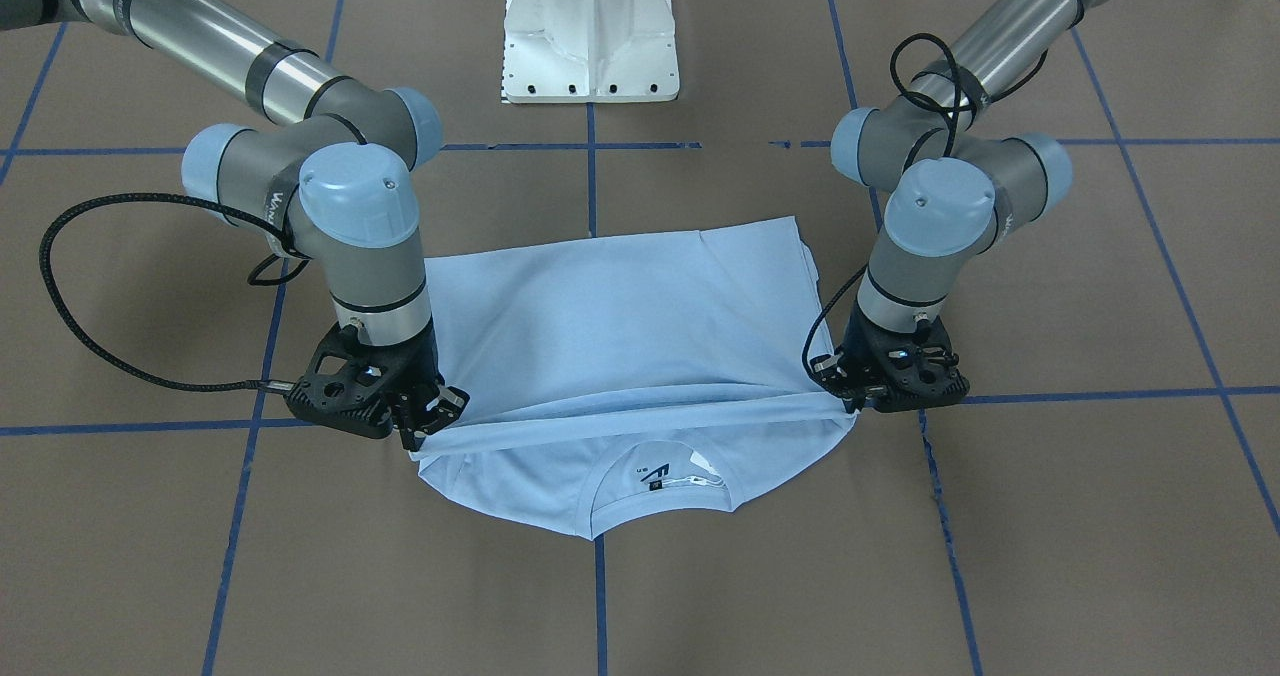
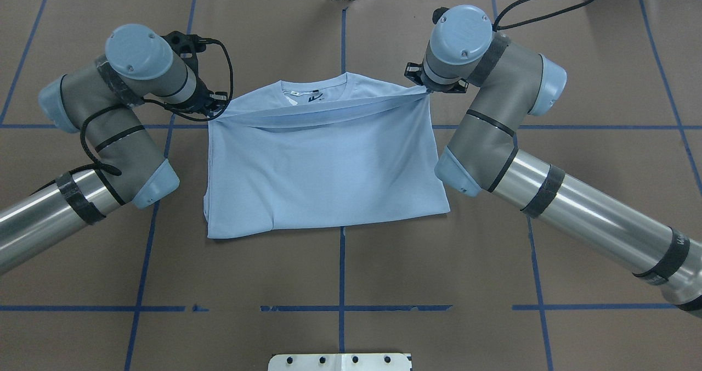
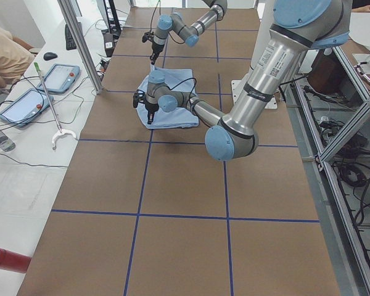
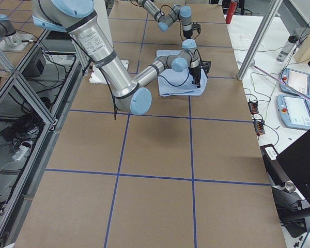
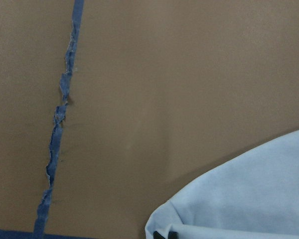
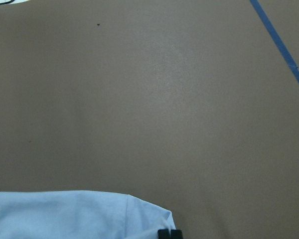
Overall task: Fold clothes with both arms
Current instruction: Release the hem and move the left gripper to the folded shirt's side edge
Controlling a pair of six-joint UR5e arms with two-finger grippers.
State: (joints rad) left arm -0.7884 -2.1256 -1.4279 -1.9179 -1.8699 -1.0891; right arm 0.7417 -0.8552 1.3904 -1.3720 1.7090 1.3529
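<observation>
- The wide table point(image 2: 340, 261), covered in brown paper and marked with a grid of blue tape lines point(image 2: 341, 305), lies under both tools.
- I see the silver-grey tubular left arm point(image 2: 109, 140) and its twin, the right arm point(image 2: 493, 140). Both have light blue joint caps and reach out from the robot's side, with wrists turned down towards the table.
- The light blue short-sleeved T-shirt point(image 2: 323, 168) lies spread on the table between the two tools. Most of it stretches from them back towards the robot.
- An upper layer of the T-shirt is folded over. Its edge runs in a taut, nearly straight line from one tool to the other.
- The white metal pedestal base point(image 1: 590, 36) stands well behind both tools, on the robot's side of the cloth.
- The black two-finger left gripper point(image 1: 850, 401) is closed on the end of that taut edge on its own side. In its wrist view, the dark fingertips point(image 5: 164, 234) sit right at the cloth.
- The black two-finger right gripper point(image 1: 425, 426) pinches the opposite end of the same edge. Its wrist view shows its fingertips point(image 6: 169, 233) pressed together at a corner of the fabric.
- The round collar point(image 1: 660, 476) lies flat on the table just beyond the line between the tools, on the side away from the robot.
- A small dark logo point(image 1: 647, 473) shows inside the collar, about midway between the two tools.
</observation>
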